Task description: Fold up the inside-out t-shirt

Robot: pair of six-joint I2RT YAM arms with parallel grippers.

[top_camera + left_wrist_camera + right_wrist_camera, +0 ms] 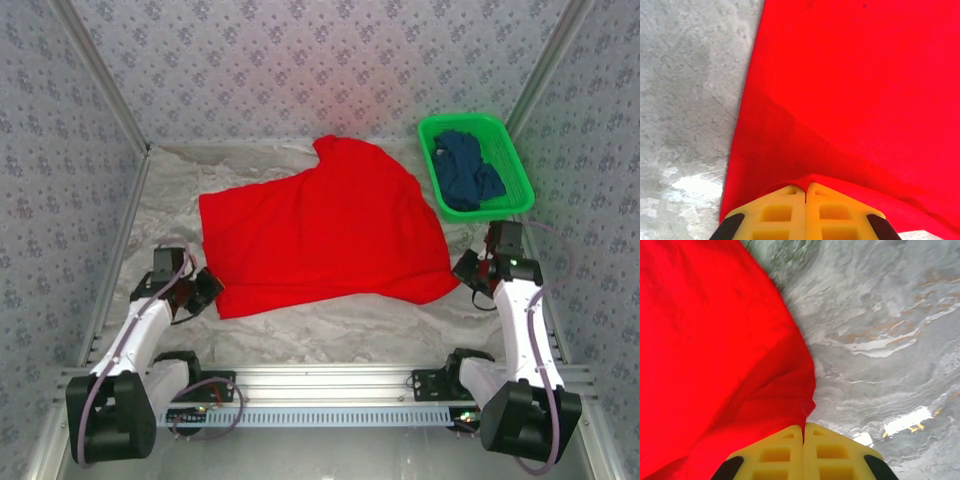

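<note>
The bright red t-shirt (325, 230) lies spread across the middle of the marbled table, plain red side up, one sleeve pointing to the back. My left gripper (210, 287) pinches its near left corner; in the left wrist view the yellow fingers (785, 210) are pressed together with a fold of the red t-shirt (850, 100) caught in the seam between them. My right gripper (464, 268) is shut on the near right corner, where the red t-shirt (715, 355) runs into the shut yellow fingers (825, 450).
A green basket (505, 140) holding a dark navy garment (468, 170) stands at the back right, close to the shirt's right edge. Patterned walls enclose the table on three sides. Bare marbled table (330, 330) lies between the shirt and the arm bases.
</note>
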